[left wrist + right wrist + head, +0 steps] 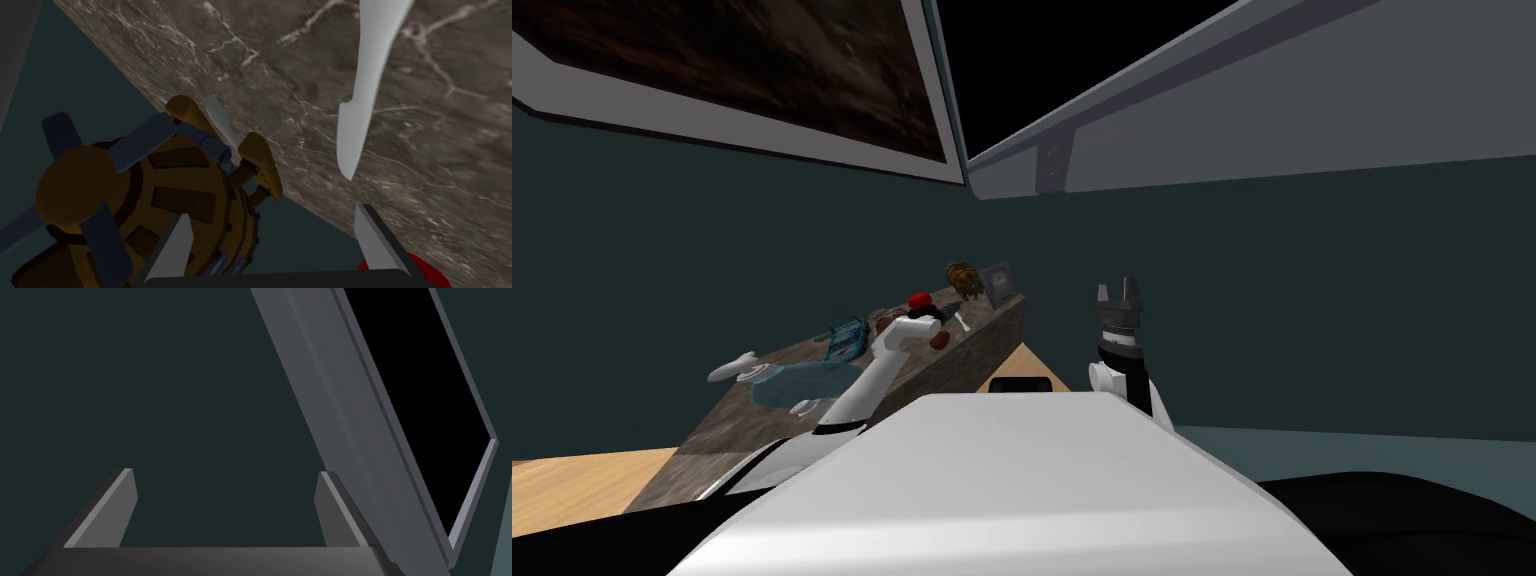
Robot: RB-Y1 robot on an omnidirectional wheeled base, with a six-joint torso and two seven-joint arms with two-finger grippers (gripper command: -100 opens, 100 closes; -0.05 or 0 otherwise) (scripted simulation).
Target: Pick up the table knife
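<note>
**Centre the open claw on the knife before going down**

In the head view the left arm reaches over a dark marbled table (712,440) at centre left of the frame. Its wrist view shows the left gripper (272,240) with fingers spread and nothing between them. The table knife (367,85), pale grey, lies flat on the table ahead of the hand. Its pointed tip aims at one finger (375,235) rather than at the gap. Its other end runs out of the picture, so I take that end for the handle but cannot be sure. A brown round thing (145,200) with blue vanes sits close by the other finger, and a red thing (425,272) peeps out by the knife-side one.

The step, I judge, wants a sideways shift away from the brown thing until the knife lies in the gap. The fingers should then straddle its narrow width before a slow descent. A thin flat blade may skid, so close gently. The right gripper (1120,295), fingers apart and empty, stands raised right of centre
</note>
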